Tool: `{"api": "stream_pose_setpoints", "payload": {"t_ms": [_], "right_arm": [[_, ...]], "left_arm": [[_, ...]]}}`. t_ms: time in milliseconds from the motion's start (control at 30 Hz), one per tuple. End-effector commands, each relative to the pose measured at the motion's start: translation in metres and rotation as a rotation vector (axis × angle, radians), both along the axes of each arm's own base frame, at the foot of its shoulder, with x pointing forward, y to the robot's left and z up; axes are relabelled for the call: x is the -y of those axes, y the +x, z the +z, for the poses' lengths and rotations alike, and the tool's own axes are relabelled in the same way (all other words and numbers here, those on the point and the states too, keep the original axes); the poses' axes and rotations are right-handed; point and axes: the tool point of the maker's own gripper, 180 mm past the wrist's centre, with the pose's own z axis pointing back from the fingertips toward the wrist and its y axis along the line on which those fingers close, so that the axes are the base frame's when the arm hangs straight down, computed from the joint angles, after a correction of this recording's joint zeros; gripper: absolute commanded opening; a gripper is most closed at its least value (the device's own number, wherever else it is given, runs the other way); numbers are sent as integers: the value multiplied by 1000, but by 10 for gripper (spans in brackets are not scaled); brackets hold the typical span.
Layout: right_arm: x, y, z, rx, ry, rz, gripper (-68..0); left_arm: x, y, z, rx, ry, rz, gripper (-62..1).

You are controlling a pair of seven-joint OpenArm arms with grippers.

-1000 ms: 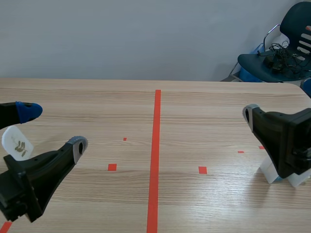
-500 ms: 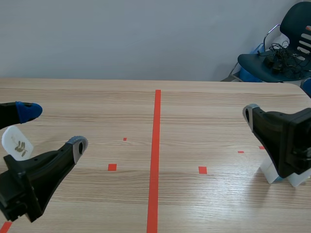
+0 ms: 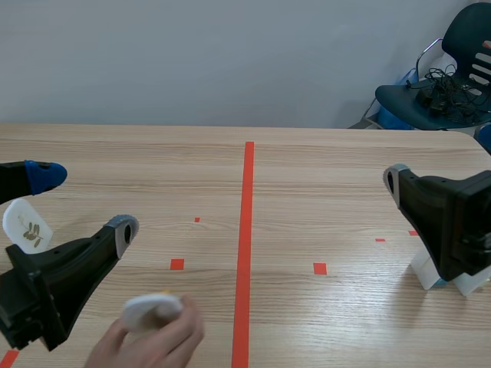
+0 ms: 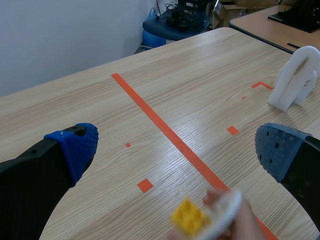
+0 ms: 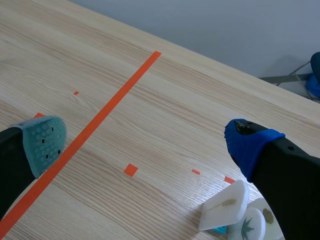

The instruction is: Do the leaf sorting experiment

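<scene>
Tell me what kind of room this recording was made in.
Probably a lab or office test room: a wood-grain table marked with orange-red tape, a plain grey wall, and a dark chair piled with cables.

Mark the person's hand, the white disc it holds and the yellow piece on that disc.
hand (image 3: 153, 346), scene view, the knuckles.
white disc (image 3: 146, 310), scene view, its top face.
yellow piece (image 4: 189, 216), left wrist view, its middle.
</scene>
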Motion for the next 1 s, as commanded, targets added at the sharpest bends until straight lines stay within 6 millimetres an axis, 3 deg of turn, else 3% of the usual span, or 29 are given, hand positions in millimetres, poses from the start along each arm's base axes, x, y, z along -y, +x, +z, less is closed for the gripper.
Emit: {"api": "stream_pose_setpoints", "payload": {"t_ms": [0, 667, 967], "right_arm": [[-1, 3, 9, 36, 9, 4, 4], [-1, 3, 9, 36, 9, 4, 4], [0, 3, 9, 36, 8, 3, 4]], "left_arm": [[3, 1, 10, 30, -21, -3, 14], [3, 1, 8, 21, -16, -6, 14], [10, 16, -39, -83, 43, -31, 14]]}}
